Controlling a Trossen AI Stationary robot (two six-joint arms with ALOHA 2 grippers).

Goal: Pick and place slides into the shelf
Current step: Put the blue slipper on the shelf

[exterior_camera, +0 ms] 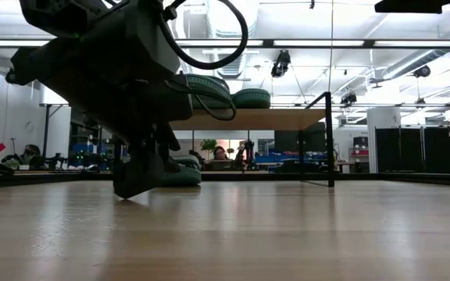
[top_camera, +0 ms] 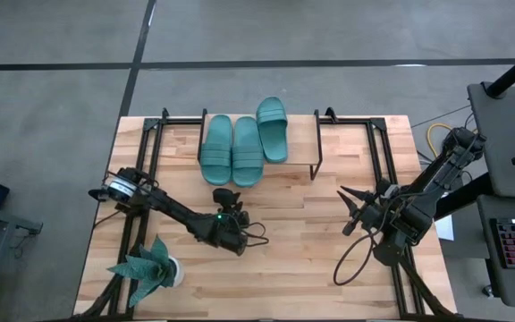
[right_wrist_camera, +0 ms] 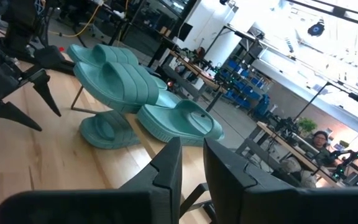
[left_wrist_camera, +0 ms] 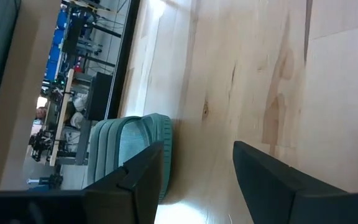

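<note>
Slides: three on shelf top, fourth on worktop under shelf, just beyond left hand, fingers part open, empty. Right hand well apart, fingers narrow, holding nothing

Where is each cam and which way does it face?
High: overhead, straight down on light wooden table; both arms show, left gripper, right gripper.
Low: tabletop height, level toward low wood-plank, black-wire-legged shelf; left gripper close.
Left wrist: past own fingers at a teal ribbed rubber slide sandal under the shelf.
Right wrist: past own fingers at all four slides.
Shared: both wrists see that lower slide.
</note>
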